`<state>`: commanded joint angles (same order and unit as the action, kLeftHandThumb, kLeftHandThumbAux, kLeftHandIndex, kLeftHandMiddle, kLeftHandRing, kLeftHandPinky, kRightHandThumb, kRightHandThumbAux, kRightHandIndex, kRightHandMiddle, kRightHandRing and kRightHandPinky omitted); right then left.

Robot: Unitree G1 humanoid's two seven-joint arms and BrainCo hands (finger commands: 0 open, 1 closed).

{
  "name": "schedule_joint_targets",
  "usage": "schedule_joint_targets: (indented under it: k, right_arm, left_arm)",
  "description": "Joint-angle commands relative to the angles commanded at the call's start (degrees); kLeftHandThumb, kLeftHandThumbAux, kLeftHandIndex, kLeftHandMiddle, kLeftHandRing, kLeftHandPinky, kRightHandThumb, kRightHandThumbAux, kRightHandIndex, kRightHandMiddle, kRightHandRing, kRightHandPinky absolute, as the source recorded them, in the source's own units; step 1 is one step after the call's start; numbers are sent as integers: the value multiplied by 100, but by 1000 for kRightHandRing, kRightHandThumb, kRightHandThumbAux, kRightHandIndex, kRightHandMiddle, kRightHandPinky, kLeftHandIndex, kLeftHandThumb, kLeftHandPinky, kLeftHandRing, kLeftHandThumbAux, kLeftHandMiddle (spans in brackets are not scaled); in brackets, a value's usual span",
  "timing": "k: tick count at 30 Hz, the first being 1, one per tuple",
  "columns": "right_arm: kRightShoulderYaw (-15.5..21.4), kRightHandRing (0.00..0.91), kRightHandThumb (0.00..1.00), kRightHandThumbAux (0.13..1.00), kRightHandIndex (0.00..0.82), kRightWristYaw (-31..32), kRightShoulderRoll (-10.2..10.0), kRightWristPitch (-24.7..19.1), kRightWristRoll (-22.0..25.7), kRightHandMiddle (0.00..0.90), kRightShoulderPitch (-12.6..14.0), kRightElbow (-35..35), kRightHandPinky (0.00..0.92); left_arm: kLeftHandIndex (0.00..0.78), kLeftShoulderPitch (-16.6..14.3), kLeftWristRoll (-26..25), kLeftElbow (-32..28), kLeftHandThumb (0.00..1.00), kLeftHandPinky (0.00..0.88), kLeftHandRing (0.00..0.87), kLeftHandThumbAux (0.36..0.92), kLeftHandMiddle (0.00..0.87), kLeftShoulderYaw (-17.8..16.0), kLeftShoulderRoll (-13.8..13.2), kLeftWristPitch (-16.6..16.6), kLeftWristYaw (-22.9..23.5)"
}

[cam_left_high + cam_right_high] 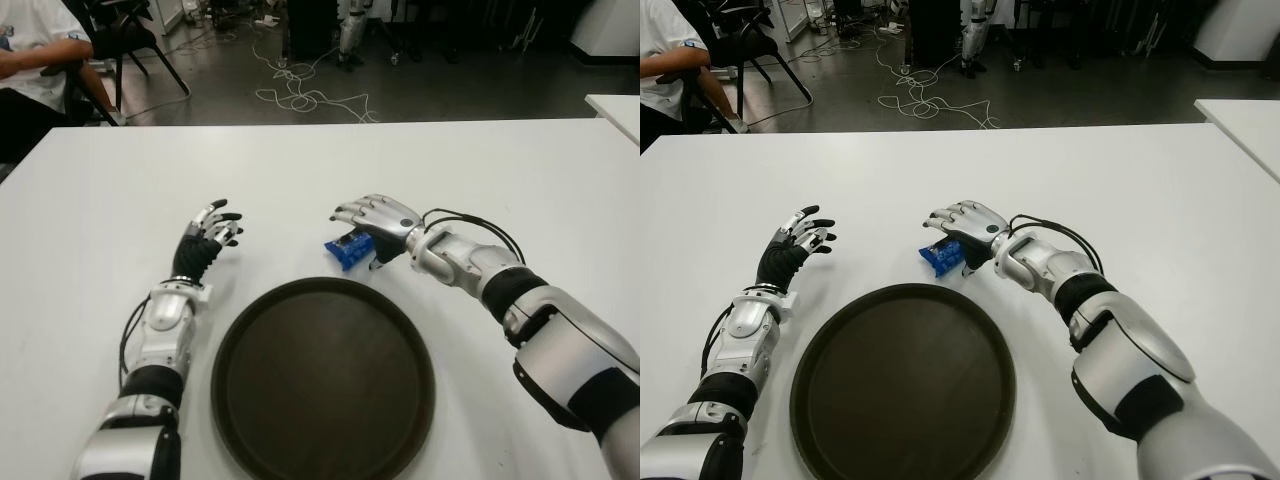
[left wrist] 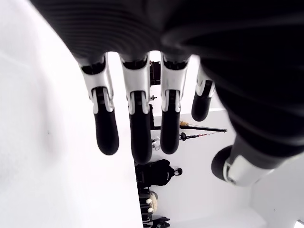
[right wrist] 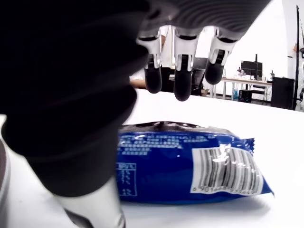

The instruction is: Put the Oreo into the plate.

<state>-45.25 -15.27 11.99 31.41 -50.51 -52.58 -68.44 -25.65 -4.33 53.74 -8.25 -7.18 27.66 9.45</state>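
The Oreo, a blue packet (image 1: 348, 250), lies on the white table (image 1: 100, 200) just beyond the far rim of the round dark plate (image 1: 320, 385). My right hand (image 1: 362, 230) hovers over the packet with its fingers (image 3: 182, 90) stretched out above it and the thumb down beside it. The right wrist view shows a gap between fingers and packet (image 3: 190, 166), so the hand is open and holds nothing. My left hand (image 1: 212, 232) is open with fingers (image 2: 137, 137) spread, to the left of the plate's far edge. The plate holds nothing.
A seated person (image 1: 30, 60) and a chair (image 1: 120, 35) are beyond the table's far left corner. Cables (image 1: 300, 95) lie on the floor behind the table. A second white table (image 1: 620, 110) shows at the right edge.
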Motion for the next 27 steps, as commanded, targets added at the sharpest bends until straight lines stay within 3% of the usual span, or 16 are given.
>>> schedule_joint_targets:
  k: [16,23,27]
  right_arm:
    - [270,225,0,930,247,1009,-55,200,326,243,-135,-148,219]
    - [313,217,0,919,242,1146,-107,134,303,236,-187,-182,203]
    - [261,212,0,913,233,1238,-247,14,250,226,-217,-247,192]
  left_arm:
    - [165,24,23,-26,243,379,339,613,309,16,-9,-10,-9]
    - [170,31,17,-6,244,380,336,615,308,6,-3,32,-10]
    - [172,41,-13,-29,252,388,344,614,315,-2,14,34,14]
